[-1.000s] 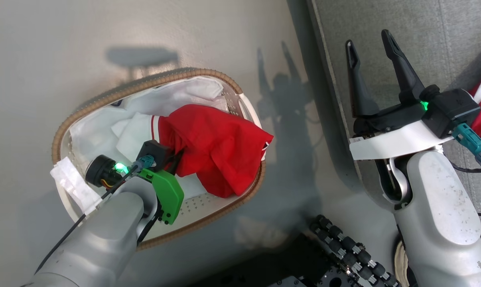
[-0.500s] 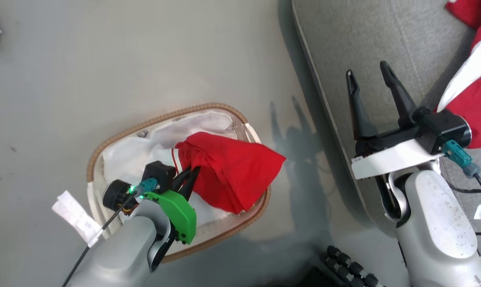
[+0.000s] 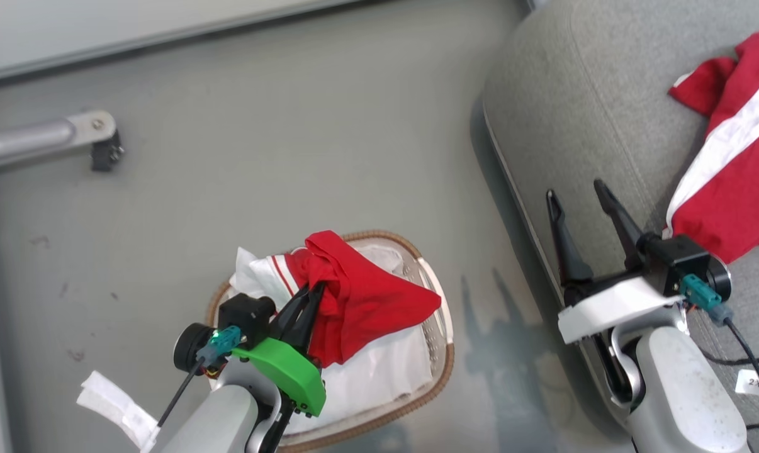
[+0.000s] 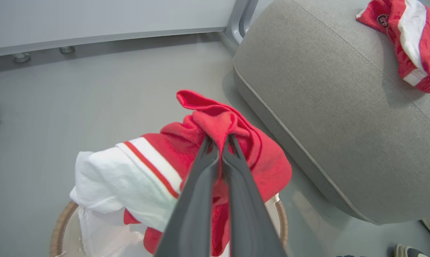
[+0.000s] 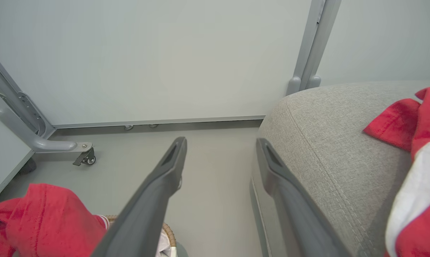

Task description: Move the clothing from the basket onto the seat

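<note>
I'm holding one red garment (image 3: 367, 302) with the left gripper (image 3: 315, 292), jaws clamped together on a bunched fold, and it is hanging over the basket (image 3: 441, 371). I cannot tell whether its lower folds are touching the liner. Bare grey floor (image 3: 304, 157) is lying open between the basket's rim and the seat (image 3: 562, 107). A second red garment (image 3: 732, 182) is resting on the seat, cut off at the right. The right gripper (image 3: 574, 190) is hovering over the seat's edge, jaws apart. My left arm is hiding the basket's left end.
</note>
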